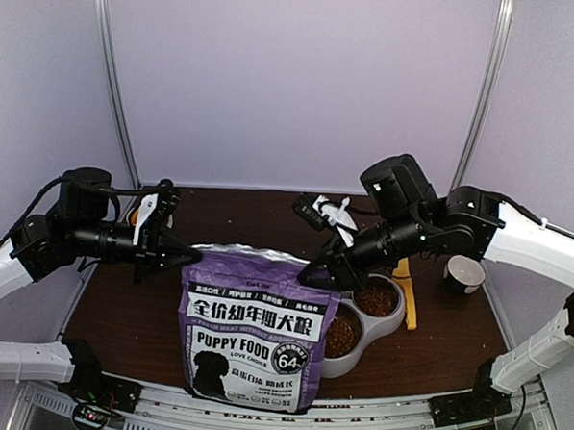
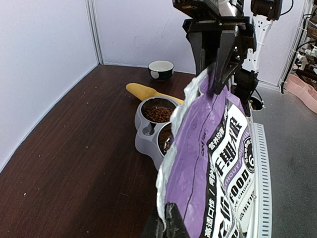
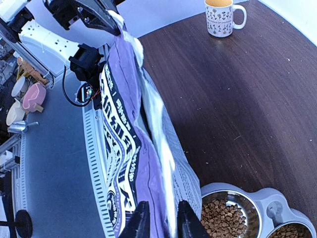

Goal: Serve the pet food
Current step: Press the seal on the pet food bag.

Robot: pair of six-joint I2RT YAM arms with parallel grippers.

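Kibble (image 1: 376, 299) lies loose, without direction, in the double bowl (image 1: 389, 326) just right of the bag (image 1: 252, 338). Left pincer (image 1: 190, 256) pinches one of the bag's top corners, right pincer stands open around the other; only the wrist views show single pellets.

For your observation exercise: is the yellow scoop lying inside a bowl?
No, the yellow scoop lies on the table beside the double bowl.
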